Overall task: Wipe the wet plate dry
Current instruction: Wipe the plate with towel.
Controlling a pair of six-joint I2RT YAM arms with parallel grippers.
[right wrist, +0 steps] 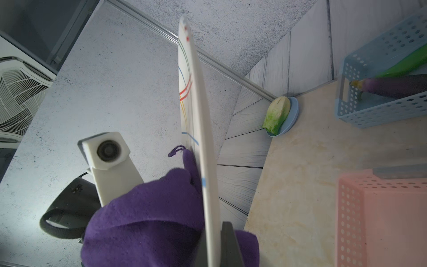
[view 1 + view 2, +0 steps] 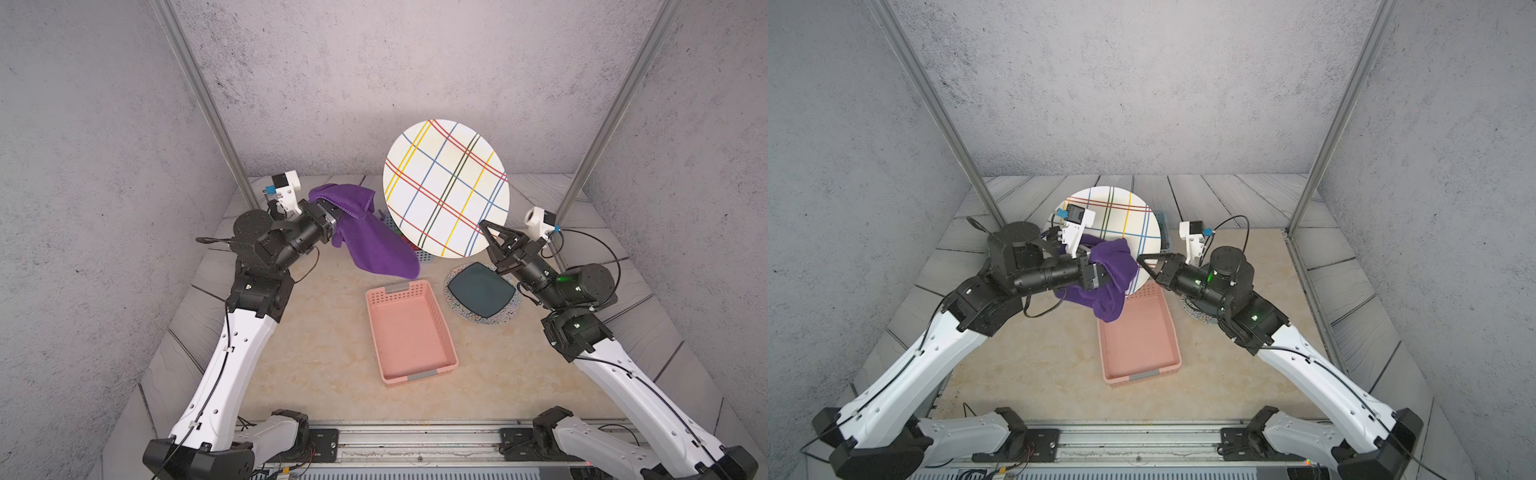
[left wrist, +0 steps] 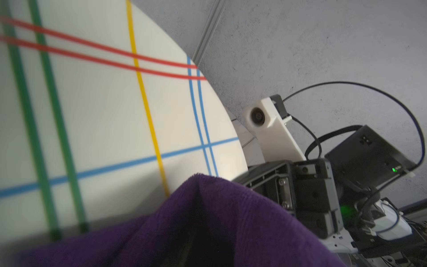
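Beyond the pink basket (image 2: 409,332), at its 12 o'clock, the plate (image 2: 446,187), white with coloured stripes, is held clear of the worktop (image 2: 324,332) and tilted up on edge. The right fingers (image 2: 484,226) are clamped on its rim at the plate's 4 o'clock. The left fingers (image 2: 334,212) are mostly buried in the purple cloth (image 2: 374,241) and clenched on it, with the loose end hanging down on the plate's 7 o'clock side. The right wrist view shows the cloth bunched against the striped face. A dark plate (image 2: 482,289) lies on a speckled mat (image 2: 505,313) at the pink basket's 2 o'clock. A blue basket (image 1: 379,104) holds an aubergine (image 1: 392,86)
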